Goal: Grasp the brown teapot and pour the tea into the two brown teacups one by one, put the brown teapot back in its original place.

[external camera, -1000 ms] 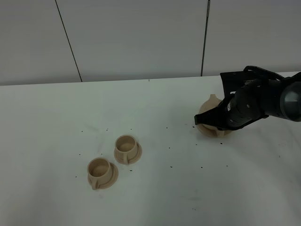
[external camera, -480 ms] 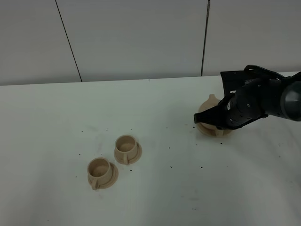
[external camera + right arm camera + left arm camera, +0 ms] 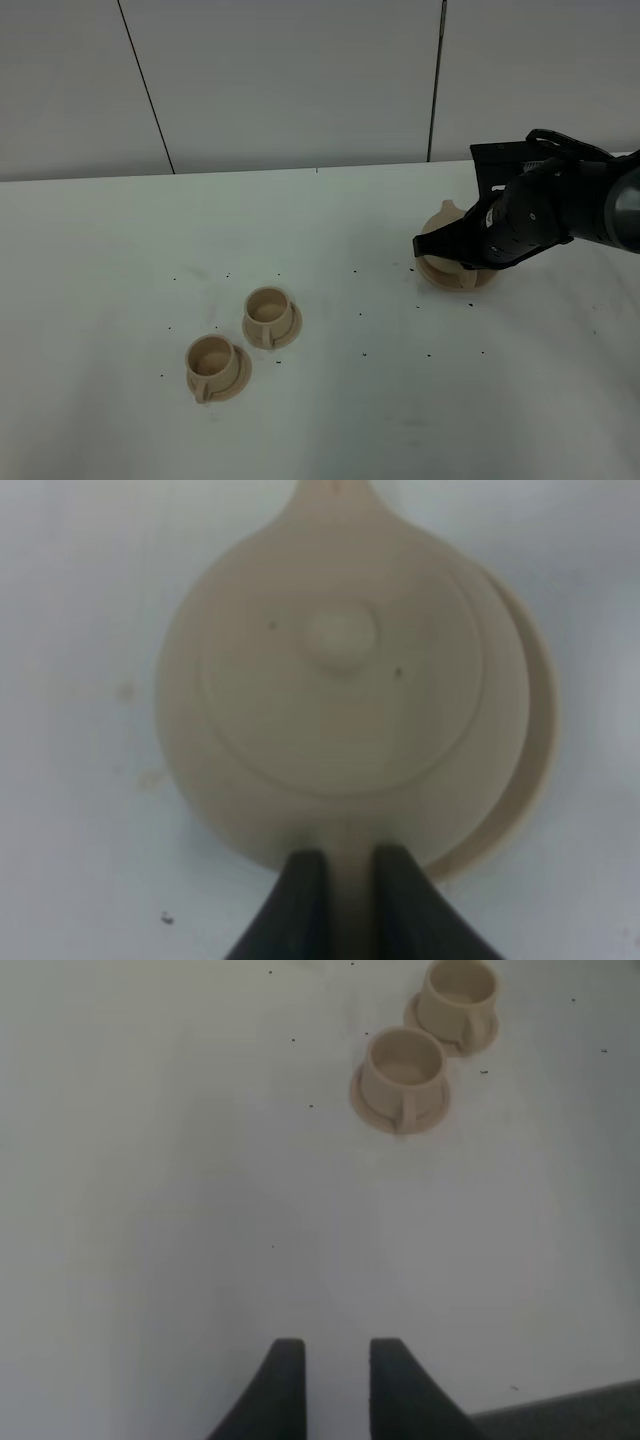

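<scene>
The brown teapot (image 3: 442, 262) sits at the right of the table on its wide saucer (image 3: 452, 286), mostly hidden by my right arm. In the right wrist view I look down on the teapot's lid (image 3: 340, 680); the saucer's rim (image 3: 541, 750) shows beside it. My right gripper (image 3: 345, 880) is shut on the teapot's handle, with the handle between the fingers. The two brown teacups (image 3: 267, 308) (image 3: 211, 357) stand on small saucers at the left front, and also show in the left wrist view (image 3: 405, 1060) (image 3: 458, 990). My left gripper (image 3: 337, 1375) hovers away from them, its fingers close together and empty.
The white table (image 3: 330, 230) has small dark specks scattered over it. A pale panelled wall (image 3: 290, 80) runs along the table's back edge. A dark strip (image 3: 570, 1415) shows at one corner of the left wrist view.
My right arm has shifted slightly to the right above the teapot. The teapot has shifted slightly to the left, and the cups have not visibly moved.
</scene>
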Controlling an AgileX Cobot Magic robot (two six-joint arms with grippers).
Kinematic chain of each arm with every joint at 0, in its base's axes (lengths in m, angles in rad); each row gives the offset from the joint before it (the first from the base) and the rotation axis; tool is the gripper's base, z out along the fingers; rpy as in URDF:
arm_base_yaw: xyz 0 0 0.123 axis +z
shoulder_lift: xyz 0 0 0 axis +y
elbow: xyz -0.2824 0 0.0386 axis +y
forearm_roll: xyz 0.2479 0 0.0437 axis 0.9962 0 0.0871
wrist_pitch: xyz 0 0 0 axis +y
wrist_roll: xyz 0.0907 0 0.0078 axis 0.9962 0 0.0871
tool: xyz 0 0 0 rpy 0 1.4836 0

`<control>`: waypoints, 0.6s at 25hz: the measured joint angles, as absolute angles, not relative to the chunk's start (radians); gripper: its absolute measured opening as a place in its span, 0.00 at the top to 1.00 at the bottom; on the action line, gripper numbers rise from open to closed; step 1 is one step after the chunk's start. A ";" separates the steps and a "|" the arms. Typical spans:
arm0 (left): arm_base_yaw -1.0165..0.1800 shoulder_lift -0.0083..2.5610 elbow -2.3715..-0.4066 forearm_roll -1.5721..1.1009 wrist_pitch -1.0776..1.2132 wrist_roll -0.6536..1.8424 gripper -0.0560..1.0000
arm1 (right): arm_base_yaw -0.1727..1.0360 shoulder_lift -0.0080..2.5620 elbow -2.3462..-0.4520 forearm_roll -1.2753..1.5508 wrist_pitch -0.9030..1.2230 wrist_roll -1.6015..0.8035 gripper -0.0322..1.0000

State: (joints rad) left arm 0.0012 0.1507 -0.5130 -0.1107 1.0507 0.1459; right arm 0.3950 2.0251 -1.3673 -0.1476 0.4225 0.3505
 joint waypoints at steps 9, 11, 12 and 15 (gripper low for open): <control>0.001 0.151 -0.513 -0.111 1.051 0.146 0.73 | 0.395 2.023 -1.367 -0.140 0.431 0.330 0.87; 0.001 0.151 -0.513 -0.111 1.051 0.146 0.73 | 0.395 2.017 -1.367 -0.134 0.436 0.310 0.87; 0.001 0.151 -0.513 -0.111 1.051 0.146 0.73 | 0.395 2.011 -1.367 -0.130 0.439 0.303 0.87; 0.001 0.151 -0.513 -0.111 1.051 0.146 0.73 | 0.395 1.983 -1.367 -0.127 0.440 0.282 0.87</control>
